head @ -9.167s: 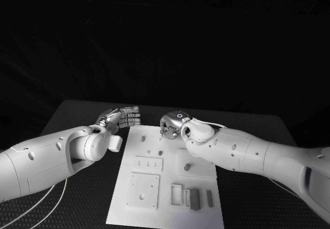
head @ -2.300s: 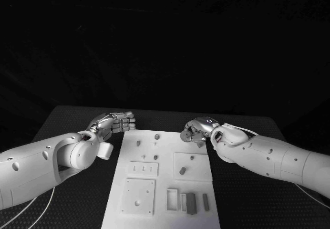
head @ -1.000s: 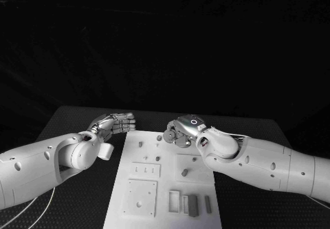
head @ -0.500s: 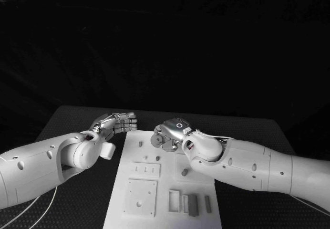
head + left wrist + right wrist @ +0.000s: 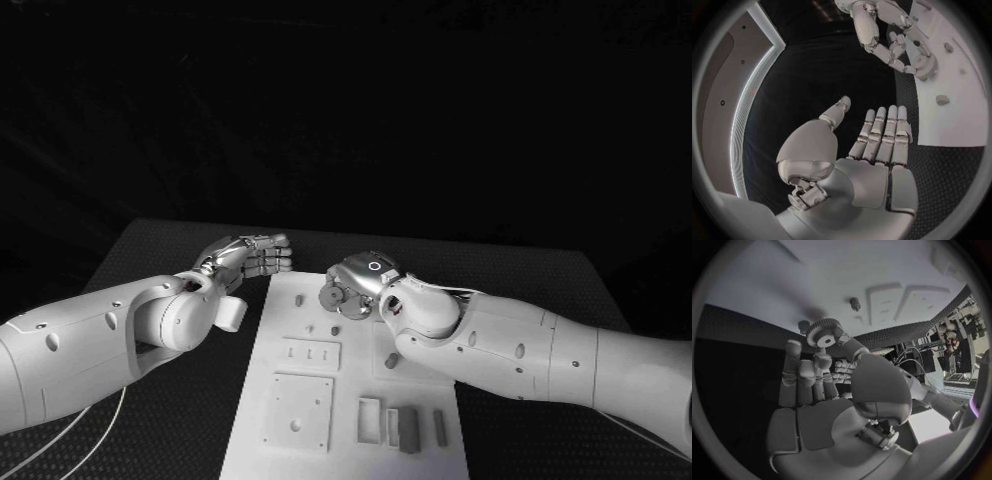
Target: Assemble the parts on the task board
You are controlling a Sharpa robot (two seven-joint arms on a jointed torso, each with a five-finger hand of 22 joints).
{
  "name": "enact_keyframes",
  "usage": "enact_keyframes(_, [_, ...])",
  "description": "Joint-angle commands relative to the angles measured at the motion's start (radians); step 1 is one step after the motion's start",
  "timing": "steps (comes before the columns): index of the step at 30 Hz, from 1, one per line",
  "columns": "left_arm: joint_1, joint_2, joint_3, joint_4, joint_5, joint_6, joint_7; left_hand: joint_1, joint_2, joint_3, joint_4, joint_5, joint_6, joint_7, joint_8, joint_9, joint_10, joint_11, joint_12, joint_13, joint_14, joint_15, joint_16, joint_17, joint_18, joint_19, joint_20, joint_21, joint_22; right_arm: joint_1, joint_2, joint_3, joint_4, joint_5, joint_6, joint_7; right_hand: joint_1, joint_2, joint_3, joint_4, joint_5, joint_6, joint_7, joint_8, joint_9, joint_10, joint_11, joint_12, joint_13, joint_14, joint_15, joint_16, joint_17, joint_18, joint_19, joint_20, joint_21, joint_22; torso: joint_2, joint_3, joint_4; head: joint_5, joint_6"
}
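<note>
The white task board (image 5: 351,385) (image 5: 954,125) (image 5: 879,265) lies lengthwise in the middle of the table. My right hand (image 5: 361,282) (image 5: 829,390) hovers over the board's far end and pinches a small toothed gear (image 5: 330,296) (image 5: 824,334) between thumb and a finger. Just left of the gear a short peg (image 5: 855,302) stands in the board. My left hand (image 5: 248,256) (image 5: 873,150) floats off the board's far left corner, fingers straight and side by side, thumb apart, holding nothing.
On the board's near half lie a slotted plate (image 5: 310,352), a square plate (image 5: 299,412) and narrow upright blocks (image 5: 408,428). Small pegs (image 5: 335,330) stand near the middle. Black table (image 5: 173,250) surrounds the board; cables trail under my left arm.
Over the last second my right hand has carried the gear leftward, from the board's far right corner to over its far end. My left hand has barely shifted.
</note>
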Motion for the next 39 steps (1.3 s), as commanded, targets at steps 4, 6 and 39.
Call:
enact_keyframes(4, [0.001,0.003,0.001,0.002,0.001,0.000,0.006,-0.003,-0.001,-0.001,-0.002,0.004,0.007,0.028,-0.004,-0.001,-0.001,0.008,-0.005,-0.001,0.001,0.008,-0.005,-0.001,0.014,0.005,0.002,-0.007,-0.001,0.000,0.012,0.000,-0.007,-0.001,0.020,0.010,0.006,-0.008,0.005,0.001,0.000,0.039,0.044,-0.003,0.018,0.005,0.000,-0.007,-0.001,0.007,-0.001,-0.004,-0.001,-0.001,0.008,-0.002,-0.004,0.007,0.001,0.0010,-0.0016,0.007,0.001])
enact_keyframes(6, [0.001,0.003,0.001,0.003,0.001,0.001,0.006,-0.003,-0.001,-0.001,-0.002,0.004,0.007,0.028,-0.005,-0.001,-0.001,0.008,-0.005,-0.001,0.001,0.008,-0.005,-0.001,0.014,0.005,0.002,-0.007,-0.001,0.000,0.014,0.000,-0.011,-0.001,0.021,0.010,0.006,-0.008,0.005,0.001,0.000,0.039,0.044,-0.003,0.018,0.005,0.001,-0.007,-0.001,0.007,-0.001,-0.004,-0.001,-0.001,0.008,-0.002,-0.004,0.007,0.000,0.0007,-0.0011,0.005,0.000])
enact_keyframes(39, [0.001,0.003,0.001,0.000,0.001,0.008,0.003,-0.001,-0.002,0.001,-0.001,0.005,0.006,0.029,-0.006,-0.002,-0.002,0.008,-0.006,-0.001,0.001,0.009,-0.006,-0.002,0.014,0.004,0.003,-0.009,-0.001,-0.023,0.059,-0.001,-0.092,0.035,0.024,0.031,0.008,-0.031,0.010,0.001,0.000,-0.008,0.061,-0.034,0.005,-0.008,0.016,-0.017,-0.001,-0.001,0.014,-0.012,-0.001,-0.001,0.002,0.002,-0.016,0.006,0.000,0.0007,-0.0013,0.010,-0.003])
